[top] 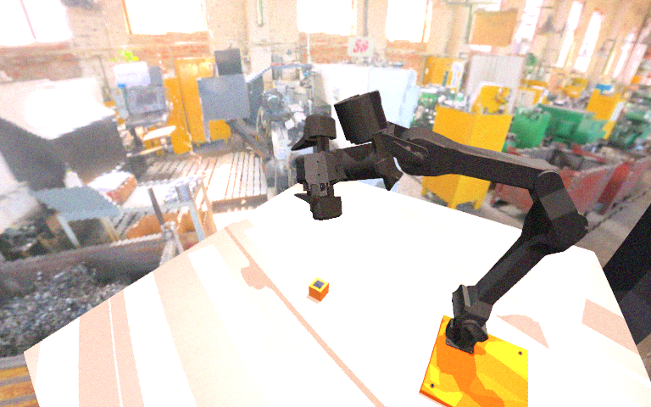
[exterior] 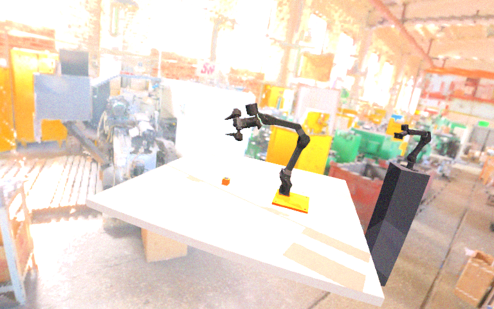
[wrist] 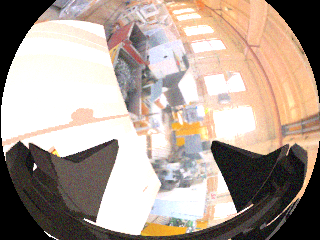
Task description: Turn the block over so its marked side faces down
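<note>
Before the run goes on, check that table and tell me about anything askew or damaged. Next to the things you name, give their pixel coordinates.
Nothing stands out: the block point(top: 319, 289) point(exterior: 226, 181) sits upright on the table point(top: 374, 254) point(exterior: 204, 203), marked side up, and the yellow base plate point(top: 509, 365) point(exterior: 300, 205) shows no visible damage.

Block point(top: 318, 289) point(exterior: 226, 181): orange sides, yellow top w/ dk. blue sq. mark. Arm base plate point(top: 509, 357) point(exterior: 300, 203): yellow-orange, patchy. Robot arm point(top: 485, 165) point(exterior: 282, 123) & gripper point(top: 307, 170) point(exterior: 229, 126) point(wrist: 165, 145): blk. Tabletop point(top: 269, 336) point(exterior: 204, 211) point(wrist: 60, 65): white w/ pinkish-tan bands.

Matte black jointed arm point(top: 485, 165) point(exterior: 280, 122), blocky cylindrical housing point(top: 360, 116) point(exterior: 251, 109), claw point(top: 307, 168) point(exterior: 233, 125) point(wrist: 165, 145) with dark, pointed, wedge-shaped fingers
</note>
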You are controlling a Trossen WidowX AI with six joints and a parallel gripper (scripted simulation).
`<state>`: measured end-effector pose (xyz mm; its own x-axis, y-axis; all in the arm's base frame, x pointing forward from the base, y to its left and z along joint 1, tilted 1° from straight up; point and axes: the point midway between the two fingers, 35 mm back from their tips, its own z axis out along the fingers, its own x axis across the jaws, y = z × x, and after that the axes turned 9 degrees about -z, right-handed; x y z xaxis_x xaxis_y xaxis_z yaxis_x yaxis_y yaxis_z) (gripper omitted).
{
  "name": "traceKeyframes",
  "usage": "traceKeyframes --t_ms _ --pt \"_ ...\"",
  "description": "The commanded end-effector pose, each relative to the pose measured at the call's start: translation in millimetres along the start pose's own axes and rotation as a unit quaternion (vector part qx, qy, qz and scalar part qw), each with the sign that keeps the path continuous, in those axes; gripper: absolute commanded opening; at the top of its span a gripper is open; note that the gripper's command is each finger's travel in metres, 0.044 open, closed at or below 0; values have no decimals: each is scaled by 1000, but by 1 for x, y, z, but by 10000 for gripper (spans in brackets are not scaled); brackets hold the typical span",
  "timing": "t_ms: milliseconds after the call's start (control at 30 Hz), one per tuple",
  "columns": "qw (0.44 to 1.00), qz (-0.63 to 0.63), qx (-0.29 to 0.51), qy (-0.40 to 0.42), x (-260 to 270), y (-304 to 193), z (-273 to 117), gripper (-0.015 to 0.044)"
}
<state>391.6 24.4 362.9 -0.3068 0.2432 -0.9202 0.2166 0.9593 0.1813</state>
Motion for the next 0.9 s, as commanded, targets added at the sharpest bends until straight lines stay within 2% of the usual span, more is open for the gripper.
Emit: traceKeyframes --t_ms 0,233,500,867 --pt "977 138 49 155 64 -10 43 440" --pt "884 305 172 309 143 -28 66 440" --pt "692 459 380 408 218 -51 62 440" --pt "685 462 387 409 218 -54 64 440"
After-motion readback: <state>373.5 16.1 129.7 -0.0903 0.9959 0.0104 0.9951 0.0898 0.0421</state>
